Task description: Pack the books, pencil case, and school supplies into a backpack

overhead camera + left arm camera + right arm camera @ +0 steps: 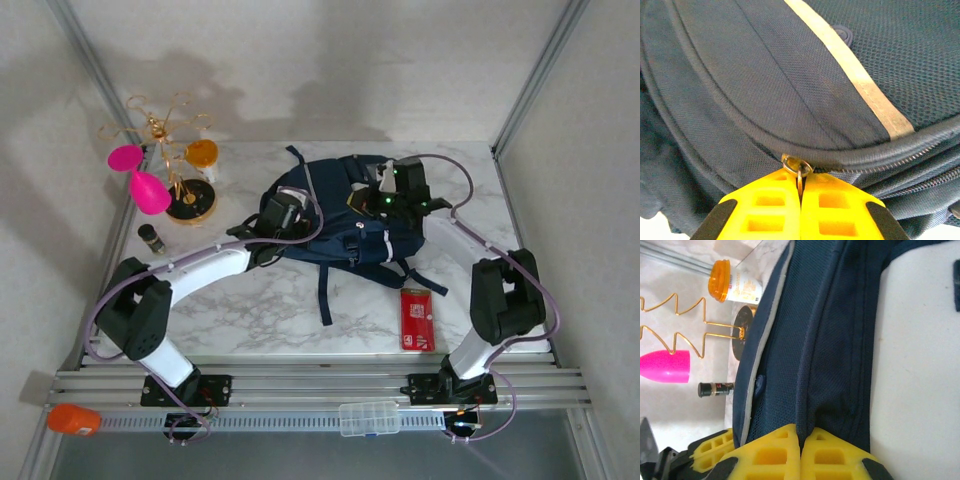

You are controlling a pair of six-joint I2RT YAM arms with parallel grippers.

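The dark navy backpack [345, 225] lies flat at the middle of the marble table, its straps trailing toward me. My left gripper [284, 214] is at its left edge, where its yellow fingers [770, 207] are shut on the metal zipper pull [799, 170] below a pale trim stripe [860, 82]. At the bag's far right side, my right gripper [384, 196] is shut on a fold of navy backpack fabric [827, 370], pinched between its fingertips [782, 447]. A flat red packet [417, 318] lies on the table near the right arm. The books and the pencil case are out of view.
A gold wire stand [180, 150] with a pink glass [148, 190] is at the back left, beside an orange-lidded bottle [203, 155] and a small dark bottle [151, 238]. A clear plastic box [369, 418] and an orange object [72, 418] sit on the front rail.
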